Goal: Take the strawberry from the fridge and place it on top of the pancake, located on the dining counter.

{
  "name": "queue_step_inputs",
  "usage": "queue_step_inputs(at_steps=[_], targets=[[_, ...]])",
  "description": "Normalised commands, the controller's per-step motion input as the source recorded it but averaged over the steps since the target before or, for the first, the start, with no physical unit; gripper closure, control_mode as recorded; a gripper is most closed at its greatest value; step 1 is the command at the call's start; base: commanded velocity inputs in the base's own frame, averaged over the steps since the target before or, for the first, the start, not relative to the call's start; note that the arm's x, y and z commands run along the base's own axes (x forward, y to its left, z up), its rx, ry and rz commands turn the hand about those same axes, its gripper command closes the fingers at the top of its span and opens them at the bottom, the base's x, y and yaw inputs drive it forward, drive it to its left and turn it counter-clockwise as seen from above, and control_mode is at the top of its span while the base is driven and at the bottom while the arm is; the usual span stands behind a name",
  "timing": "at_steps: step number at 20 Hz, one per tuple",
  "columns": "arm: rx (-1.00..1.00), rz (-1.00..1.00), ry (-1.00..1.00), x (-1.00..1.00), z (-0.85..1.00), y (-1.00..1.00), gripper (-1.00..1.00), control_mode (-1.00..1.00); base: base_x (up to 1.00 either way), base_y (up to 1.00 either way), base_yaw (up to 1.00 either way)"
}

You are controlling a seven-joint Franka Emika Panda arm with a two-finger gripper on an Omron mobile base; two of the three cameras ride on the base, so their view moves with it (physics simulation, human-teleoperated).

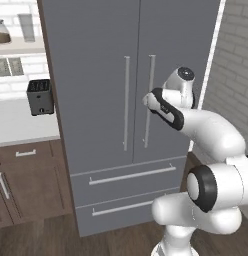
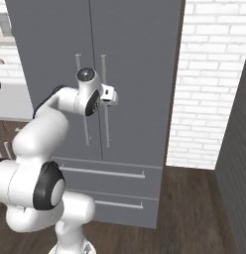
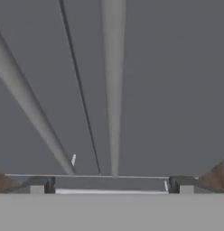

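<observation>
Gripper [image 2: 113,94] is sitting at the fridge [image 1: 96,75] front, level w/ the upper part of the right door handle [image 1: 149,100]; jaws are standing at full spread, w/ nothing between them. Hand view is looking down along the doors: right handle [image 3: 113,85] is running through the middle, left handle [image 3: 32,108] slanting at the side, door seam [image 3: 80,90] lying between them, & fingertips [image 3: 37,188] are showing dark at the bottom, well apart.

Both fridge doors are sitting shut, so the strawberry's spot can't be told. Two drawers [image 1: 127,176] w/ long bar pulls are lying below the doors, also shut.

Room: fridge is standing betw. a white brick wall [image 2: 209,84] on its right & a pale kitchen counter [image 1: 21,122] on its left. A dark toaster [image 1: 40,96] is resting on that counter near the fridge side. Brown cabinets [image 1: 26,180] are sitting under the counter, & a shelf [image 1: 18,47] above is carrying a glass [image 1: 27,26]. Floor [image 2: 194,208] is dark wood planks.
</observation>
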Motion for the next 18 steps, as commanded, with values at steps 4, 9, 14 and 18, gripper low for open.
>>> queue_step_inputs(at_steps=[4, 9, 14, 18], targets=[[-0.01, -0.03, -0.2, 0.37, 0.0, 0.0, -1.0, -1.0, 0.0, 0.0, 0.0], [0.0, -0.02, -0.02, 0.49, 0.0, 0.0, -1.0, -1.0, 0.0, 0.0, 0.0], [0.0, 0.0, 0.0, 0.54, 0.0, 0.0, -1.0, -1.0, 0.0, 0.0, 0.0], [0.0, 0.0, 0.0, 0.58, 0.0, 0.0, -1.0, -1.0, 0.0, 0.0, 0.0]])
